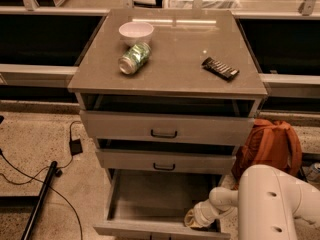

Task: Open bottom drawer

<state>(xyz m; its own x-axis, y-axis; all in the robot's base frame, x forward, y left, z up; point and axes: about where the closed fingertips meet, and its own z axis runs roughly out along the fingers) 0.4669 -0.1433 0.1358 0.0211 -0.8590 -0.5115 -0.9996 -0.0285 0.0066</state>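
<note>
Noted 3 grey drawers in the desk [175, 59], all at least slightly out. Found bottom drawer [150, 201] at the foot of the stack, drawn out much farther than the 2 above, plain grey floor exposed, its front cut by the lower frame edge.

Located pincer [191, 218] inside that drawer, at the right front corner, low over the drawer floor and just behind the drawer's front. Cannot tell pincer state: open or closed not readable from this angle. Possibly touching the inner face of the drawer's front; contact not confirmed. Traced white arm [272, 204] from lower right of frame, across the drawer's right side, down to the pincer.

Logged top drawer [125, 126] out by a narrow gap, dark bar handle [164, 133] centred. Logged middle drawer [200, 161] likewise out a little, smaller handle [164, 167] centred.

On the desk: white bowl [136, 32] upright at back left; green can [134, 58] on its side just in front of the bowl; dark wrapped bar [220, 68] flat at right, well apart from both.

On the floor right of the desk: orange backpack [272, 146], behind the arm. On the floor at left: black cable [70, 131], small black adapter [76, 146], black pole [40, 199] lying at a slant.
</note>
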